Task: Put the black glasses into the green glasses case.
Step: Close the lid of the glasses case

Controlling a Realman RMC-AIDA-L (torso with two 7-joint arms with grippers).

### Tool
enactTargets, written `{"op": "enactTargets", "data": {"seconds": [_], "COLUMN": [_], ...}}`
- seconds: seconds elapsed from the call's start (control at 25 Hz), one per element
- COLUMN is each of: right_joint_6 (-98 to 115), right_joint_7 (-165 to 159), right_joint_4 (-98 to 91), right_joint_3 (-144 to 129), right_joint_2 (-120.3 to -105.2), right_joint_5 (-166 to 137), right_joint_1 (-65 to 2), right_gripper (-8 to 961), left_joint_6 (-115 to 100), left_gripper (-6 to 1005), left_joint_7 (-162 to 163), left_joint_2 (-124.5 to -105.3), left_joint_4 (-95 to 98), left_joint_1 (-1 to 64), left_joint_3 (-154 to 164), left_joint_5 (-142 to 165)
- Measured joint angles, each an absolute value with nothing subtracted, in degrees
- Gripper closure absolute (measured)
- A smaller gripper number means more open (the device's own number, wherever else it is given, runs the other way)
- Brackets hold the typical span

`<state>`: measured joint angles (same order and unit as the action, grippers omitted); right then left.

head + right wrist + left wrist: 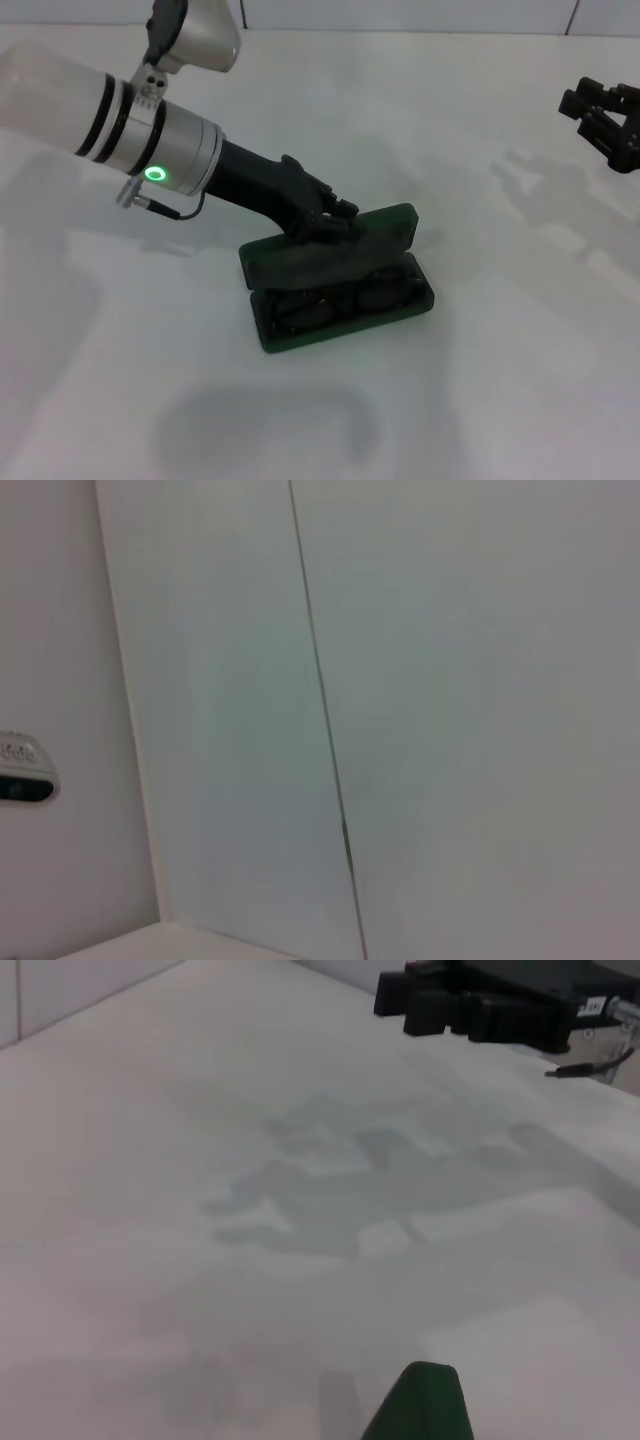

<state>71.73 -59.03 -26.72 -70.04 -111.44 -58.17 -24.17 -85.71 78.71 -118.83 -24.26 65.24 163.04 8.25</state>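
Observation:
The green glasses case (400, 300) lies in the middle of the white table, its lid (385, 232) standing open at the back of the base. The black glasses (335, 303) lie inside the base, seen as dark shapes. My left gripper (335, 215) rests at the upper edge of the lid. One green corner of the case (420, 1405) shows in the left wrist view. My right gripper (600, 110) hangs open and empty at the far right, well away from the case; it also shows in the left wrist view (480, 1005).
The white table (480, 400) carries only the case. A white wall (400, 15) runs along its far edge. The right wrist view shows wall panels (450, 680), a fixture at the left and a bit of the white table.

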Motion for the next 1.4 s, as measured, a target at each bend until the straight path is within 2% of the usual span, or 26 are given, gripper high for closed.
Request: {"op": "enactTargets", "data": {"seconds": [0.2, 0.4, 0.84, 1.4], "right_joint_6": [71.78, 71.9, 71.65, 71.18], "right_joint_7": [-59.01, -58.86, -57.34, -57.3], "right_joint_4": [-26.83, -26.88, -26.64, -26.62], "right_joint_3": [-69.95, -69.95, -69.97, -69.96], "right_joint_2": [-111.44, -111.44, -112.38, -112.09], "right_joint_5": [-57.94, -57.77, -58.03, -58.18], "right_joint_1": [-23.8, -23.47, -23.23, -23.0], "right_gripper": [720, 720, 720, 721], "left_joint_6": [-85.14, -83.87, -79.82, -79.13], "left_gripper": [640, 784, 774, 761], "left_joint_7": [77.9, 70.78, 54.92, 55.58], "left_joint_2": [-118.8, -118.8, -119.5, -119.65], "left_joint_4": [-24.41, -26.16, -25.66, -24.17], "left_joint_1": [66.25, 68.35, 70.39, 73.27], "left_joint_3": [163.04, 163.03, 163.04, 163.03], "left_joint_5": [7.59, 2.59, 2.75, 7.71]}}
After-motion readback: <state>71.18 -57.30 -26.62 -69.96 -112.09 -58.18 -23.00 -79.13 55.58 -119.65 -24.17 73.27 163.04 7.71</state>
